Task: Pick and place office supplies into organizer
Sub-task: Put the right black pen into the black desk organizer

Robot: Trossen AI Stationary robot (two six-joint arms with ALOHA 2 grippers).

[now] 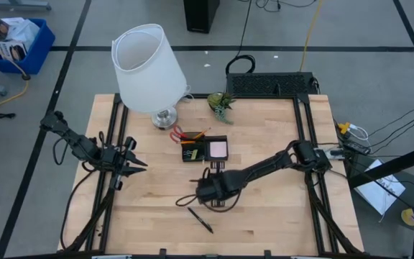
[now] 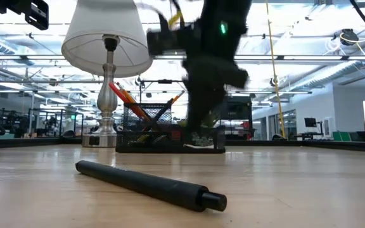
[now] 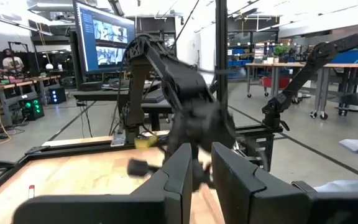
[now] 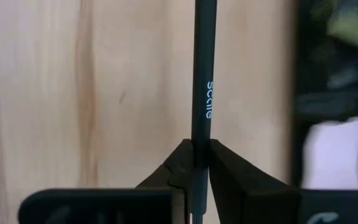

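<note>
The organizer point(image 1: 189, 156) stands mid-table, with a pink sticky pad point(image 1: 218, 149), orange pencils point(image 1: 195, 137) and red-handled scissors point(image 1: 176, 133) in or against it. My right gripper point(image 1: 208, 193) hovers just on its near side, shut on a black pen point(image 4: 202, 74). A second black pen point(image 1: 200, 220) lies flat on the wood nearer the front edge, large in the low view point(image 2: 144, 183). My left gripper point(image 1: 141, 164) waits at the table's left, fingers slightly apart, with nothing in them. My right gripper pinches the pen's shaft point(image 4: 201, 134) between its two fingers. The fingers slant down from above, and the pen lies crosswise to them, sticking out toward the table's left. Its far end leaves the right wrist view, so I cannot tell whether it touches anything.
A white-shaded lamp point(image 1: 149, 68) stands at the far left of the table, a small green plant point(image 1: 221, 102) at the far middle, and a black wire rack point(image 1: 272, 85) along the far edge. Bare wood lies to the near left and near right.
</note>
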